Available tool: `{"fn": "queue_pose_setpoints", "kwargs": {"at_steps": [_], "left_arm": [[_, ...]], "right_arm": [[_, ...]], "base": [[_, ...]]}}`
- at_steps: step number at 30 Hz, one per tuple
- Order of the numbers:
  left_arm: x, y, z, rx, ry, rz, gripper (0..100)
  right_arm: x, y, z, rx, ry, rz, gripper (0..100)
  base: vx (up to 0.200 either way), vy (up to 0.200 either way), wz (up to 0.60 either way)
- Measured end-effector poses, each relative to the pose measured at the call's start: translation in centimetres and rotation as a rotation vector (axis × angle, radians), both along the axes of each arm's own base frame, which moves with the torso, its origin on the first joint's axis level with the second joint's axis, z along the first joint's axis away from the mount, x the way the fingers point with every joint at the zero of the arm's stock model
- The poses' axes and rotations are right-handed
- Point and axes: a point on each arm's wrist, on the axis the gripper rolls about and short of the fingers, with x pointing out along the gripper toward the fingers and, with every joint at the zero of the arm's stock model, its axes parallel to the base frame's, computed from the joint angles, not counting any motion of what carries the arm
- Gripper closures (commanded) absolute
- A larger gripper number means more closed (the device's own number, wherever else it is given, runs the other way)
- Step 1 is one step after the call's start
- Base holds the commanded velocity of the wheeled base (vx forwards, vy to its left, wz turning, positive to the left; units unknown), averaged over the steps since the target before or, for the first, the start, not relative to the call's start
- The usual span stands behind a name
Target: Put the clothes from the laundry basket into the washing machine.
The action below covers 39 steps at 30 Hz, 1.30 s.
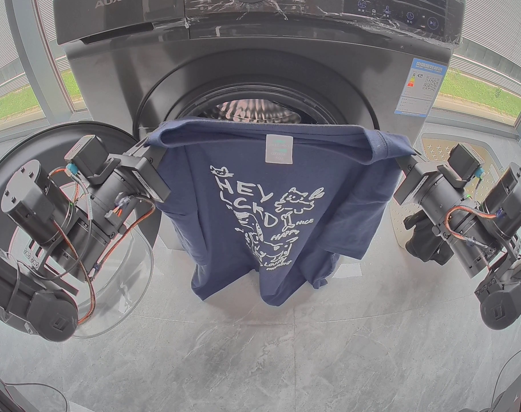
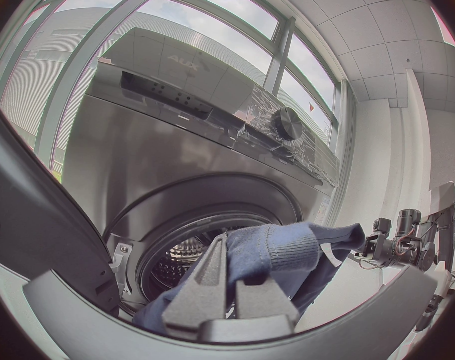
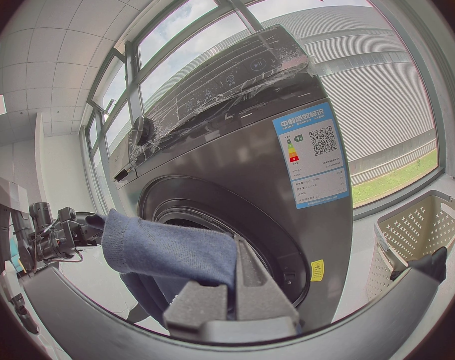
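Black arm joints point(image 1: 28, 201), orange cables point(image 1: 469, 210), grey foam end effector pads point(image 2: 202, 286)

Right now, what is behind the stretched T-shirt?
The washing machine, its open drum showing above the T-shirt. The lower opening and any contents are covered.

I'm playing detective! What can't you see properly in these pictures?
- Head view: the T-shirt hangs across the opening, hiding most of the drum and whatever is inside.
- Right wrist view: the laundry basket hides its inside behind its own wall, so leftover clothes cannot be told.
- Head view: print on the tag is too small.
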Motion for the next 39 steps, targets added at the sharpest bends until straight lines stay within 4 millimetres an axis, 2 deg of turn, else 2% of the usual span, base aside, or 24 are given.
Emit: {"fn": "queue_pose_setpoints", "kwargs": {"at_steps": [9,22,30,34,39], "left_arm": [[0.0,-0.5,-0.7,0.011,0.024,-0.016,100],[-0.5,-1.7,-0.6,0.013,0.018,-0.062,100],[-1.4,-2.4,-1.4,0.057,0.032,-0.155,100],[-1.9,-3.2,-1.6,0.064,0.038,-0.194,100],[-2.3,-4.1,-0.9,0.054,0.009,-0.234,100]], "right_arm": [[-0.1,-0.3,0.1,-0.002,-0.002,-0.009,100],[-0.1,-0.6,0.3,-0.007,0.002,-0.020,100],[-0.3,-0.4,0.2,-0.007,0.007,-0.009,100],[-0.4,-0.2,-0.5,-0.021,0.032,0.000,100],[-0.5,0.1,-2.7,-0.061,0.108,0.014,100]], "base": [[0.000,0.000,0.00],[0.000,0.000,0.00],[0.000,0.000,0.00],[0.000,0.000,0.00],[0.000,0.000,0.00]]}}
